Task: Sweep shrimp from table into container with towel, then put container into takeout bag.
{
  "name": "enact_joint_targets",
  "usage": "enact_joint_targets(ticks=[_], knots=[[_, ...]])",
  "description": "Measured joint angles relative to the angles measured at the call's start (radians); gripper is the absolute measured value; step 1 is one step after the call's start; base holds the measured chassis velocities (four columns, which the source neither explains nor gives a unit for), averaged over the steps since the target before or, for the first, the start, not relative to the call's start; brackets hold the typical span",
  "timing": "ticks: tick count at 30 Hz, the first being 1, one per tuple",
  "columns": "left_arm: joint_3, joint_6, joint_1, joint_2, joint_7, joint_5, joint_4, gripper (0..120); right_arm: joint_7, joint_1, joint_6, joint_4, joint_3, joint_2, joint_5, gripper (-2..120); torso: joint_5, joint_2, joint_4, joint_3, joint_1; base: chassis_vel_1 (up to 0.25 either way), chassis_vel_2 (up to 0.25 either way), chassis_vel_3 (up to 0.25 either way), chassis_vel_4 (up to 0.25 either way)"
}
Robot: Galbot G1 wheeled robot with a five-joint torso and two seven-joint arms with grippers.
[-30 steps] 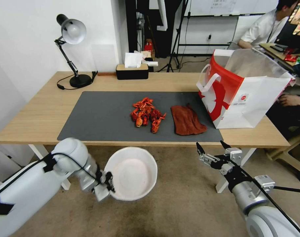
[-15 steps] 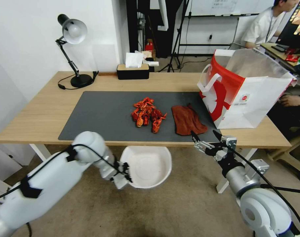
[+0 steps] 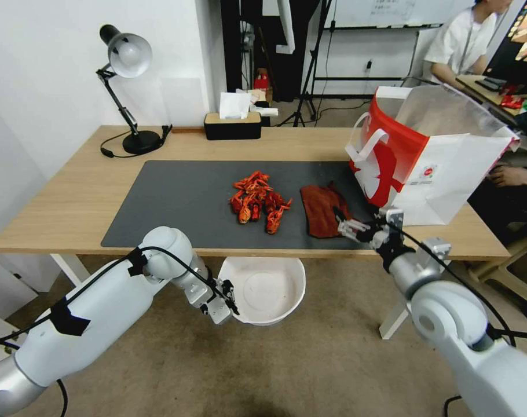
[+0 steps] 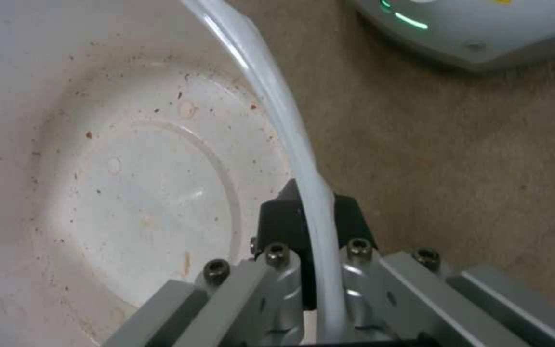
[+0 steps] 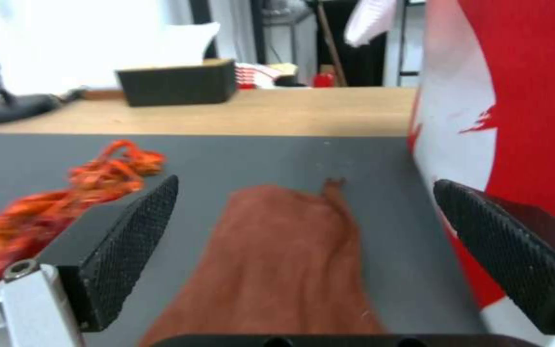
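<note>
The left gripper [image 3: 233, 301] pinches the rim of the white container [image 3: 267, 289], holding it low in the frame's centre, just under the near edge of the table [image 3: 66, 202]; since a second ago it has carried the bowl rightward and closer to that edge. The right gripper [image 3: 359, 223], jaws spread wide, has come forward and now hovers over the near end of the rust-red towel [image 3: 320, 207], right of centre. The shrimp [image 3: 256, 200] lie heaped on the grey mat [image 3: 171, 202], unmoved. The takeout bag [image 3: 431, 162] stands at right, beside the towel.
</note>
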Motion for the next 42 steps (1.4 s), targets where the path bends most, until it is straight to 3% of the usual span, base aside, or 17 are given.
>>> enact_joint_targets(ticks=[5,11,23,34,42], knots=[[-0.003,0.0,-0.002,0.013,0.004,0.002,-0.011,0,0.089,0.155,-0.112,-0.099,-0.114,-0.029,0.063,100,0.0,0.0,0.0,0.0,0.0,0.0,0.0,0.0,0.0],[-0.006,0.001,0.002,0.028,0.007,-0.002,-0.021,0,0.133,0.238,-0.18,-0.145,-0.194,-0.027,0.124,100,-0.0003,0.0,0.0,0.0,0.0,0.0,0.0,0.0,0.0],[-0.007,0.003,0.007,0.041,0.008,-0.004,-0.007,0,0.241,0.38,-0.266,-0.196,-0.342,0.008,0.177,100,0.0,0.0,0.0001,0.0,0.0,0.0,0.0,0.0,0.0],[0.0,0.012,-0.002,0.037,0.007,-0.017,-0.003,0,0.294,0.42,-0.306,-0.257,-0.39,0.06,0.191,100,0.0,0.0,-0.0001,0.0,0.0,0.0,0.0,0.0,0.0],[-0.003,0.017,-0.015,0.045,0.005,-0.037,0.002,0,0.322,0.422,-0.307,-0.277,-0.39,0.09,0.222,73,-0.0004,0.0,-0.0002,0.0,0.0,0.0,0.0,0.0,0.0]])
